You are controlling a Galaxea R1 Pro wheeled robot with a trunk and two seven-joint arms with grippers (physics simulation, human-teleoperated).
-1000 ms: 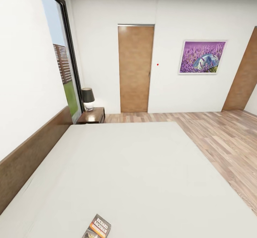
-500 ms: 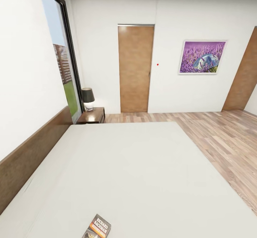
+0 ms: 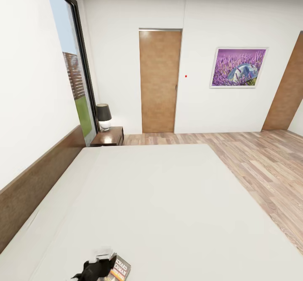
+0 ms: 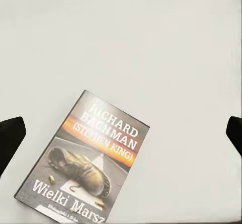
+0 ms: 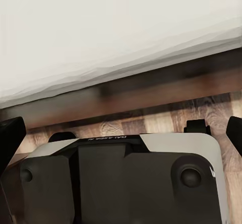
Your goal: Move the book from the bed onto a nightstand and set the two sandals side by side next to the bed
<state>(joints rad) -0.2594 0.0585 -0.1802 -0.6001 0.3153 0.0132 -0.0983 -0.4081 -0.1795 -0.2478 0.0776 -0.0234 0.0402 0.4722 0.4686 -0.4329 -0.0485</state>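
Book [image 4: 85,161] lies flat near the bed's [image 3: 168,196] front edge, cover up, "RICHARD BACHMAN" readable. Left gripper [image 3: 96,268] hangs right over it, fingers [image 4: 10,138] spread wide, gripping nothing. Right gripper [image 5: 121,133] looks open too, empty, above the bed's edge and the wood floor [image 5: 166,121].

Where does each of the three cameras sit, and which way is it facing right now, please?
Head view: high on the robot, looking forward and down across the bed toward the nightstand and door; the left gripper shows at the near edge.
Left wrist view: above the mattress, looking down at the book; both dark fingertips frame it, spread wide.
Right wrist view: above the bed's near edge, facing down at its frame, the floor and the robot's base; fingertips at the edges.
Shared: head and left wrist views both show the book.
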